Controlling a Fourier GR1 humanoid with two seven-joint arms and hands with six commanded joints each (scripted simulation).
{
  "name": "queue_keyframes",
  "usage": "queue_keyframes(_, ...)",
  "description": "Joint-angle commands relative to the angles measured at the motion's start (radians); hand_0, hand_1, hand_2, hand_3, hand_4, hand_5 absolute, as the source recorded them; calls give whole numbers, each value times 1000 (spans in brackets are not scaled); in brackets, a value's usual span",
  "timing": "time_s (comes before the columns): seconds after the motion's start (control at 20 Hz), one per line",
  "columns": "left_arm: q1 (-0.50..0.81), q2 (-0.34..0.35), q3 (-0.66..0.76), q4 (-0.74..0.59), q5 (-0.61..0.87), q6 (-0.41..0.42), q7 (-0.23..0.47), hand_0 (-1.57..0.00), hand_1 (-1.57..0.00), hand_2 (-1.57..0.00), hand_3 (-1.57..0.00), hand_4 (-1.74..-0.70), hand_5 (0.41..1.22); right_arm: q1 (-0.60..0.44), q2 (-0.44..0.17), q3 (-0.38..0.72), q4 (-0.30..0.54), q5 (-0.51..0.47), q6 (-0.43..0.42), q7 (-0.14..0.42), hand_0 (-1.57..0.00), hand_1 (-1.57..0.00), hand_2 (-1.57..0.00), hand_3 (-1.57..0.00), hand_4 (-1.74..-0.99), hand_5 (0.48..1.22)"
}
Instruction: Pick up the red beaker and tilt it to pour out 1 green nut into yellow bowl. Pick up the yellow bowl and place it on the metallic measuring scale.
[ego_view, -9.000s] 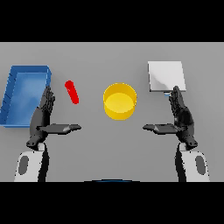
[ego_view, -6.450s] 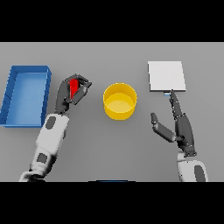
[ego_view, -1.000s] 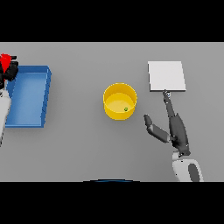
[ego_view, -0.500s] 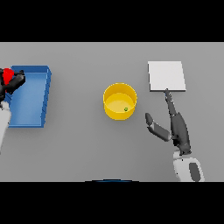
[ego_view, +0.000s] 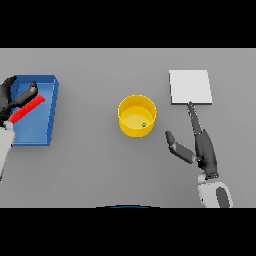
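My left hand is at the far left, over the blue tray, with its fingers open, having let go of the red beaker, which lies tilted across the tray. The yellow bowl stands in the middle of the table with one small green nut inside it. The flat metallic scale lies at the back right. My right hand is open, fingers straight, just right of the bowl and in front of the scale, touching neither.
The blue tray's right wall stands between my left hand and the bowl. Grey tabletop surrounds the bowl on every side.
My left hand has opened and shifted slightly rightward, letting go of the red beaker, which now lies in the tray. The right hand and the bowl have stayed put.
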Motion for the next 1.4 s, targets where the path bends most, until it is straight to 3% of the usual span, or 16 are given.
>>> queue_keyframes(0.0,-10,-4,1,13,-3,5,-3,-202,-166,-170,-160,-802,652,2,-1,3,-4,-2,6,6,1,1,1,1,-1015,642)
queue_keyframes(0.15,-14,2,8,4,-1,15,-30,-103,-85,-87,-82,-782,651,-25,-14,13,6,34,7,67,1,1,1,1,-1020,640)
queue_keyframes(0.2,-11,5,6,4,-4,16,-45,-82,-67,-69,-65,-773,655,-28,-32,30,2,33,42,39,1,1,1,1,-1014,666)
queue_keyframes(0.3,-15,0,5,0,-2,19,-54,-52,-43,-44,-41,-756,659,-101,-107,46,20,79,101,88,1,1,1,1,-1022,674)
queue_keyframes(0.45,-25,-7,4,7,4,18,-69,-26,-21,-22,-21,-743,664,-208,-221,103,53,175,197,115,1,1,1,1,-1094,677)
queue_keyframes(0.6,-18,-4,-1,10,-3,19,-69,-13,-10,-11,-10,-733,677,-319,-290,173,91,273,268,122,1,1,1,1,-1174,674)
queue_keyframes(0.85,-18,3,-2,20,-8,18,-67,-4,-3,-3,-3,-739,696,-488,-376,291,189,394,370,28,1,1,1,1,-1225,684)
queue_keyframes(1.05,-28,6,-3,28,-7,11,-65,-1,-1,-1,0,-745,704,-596,-396,398,266,502,418,-8,1,1,1,1,-1218,707)
queue_keyframes(1.35,-9,18,4,-6,5,4,-60,1,1,1,1,-743,698,-697,-346,476,403,545,482,-21,1,1,1,1,-1225,722)
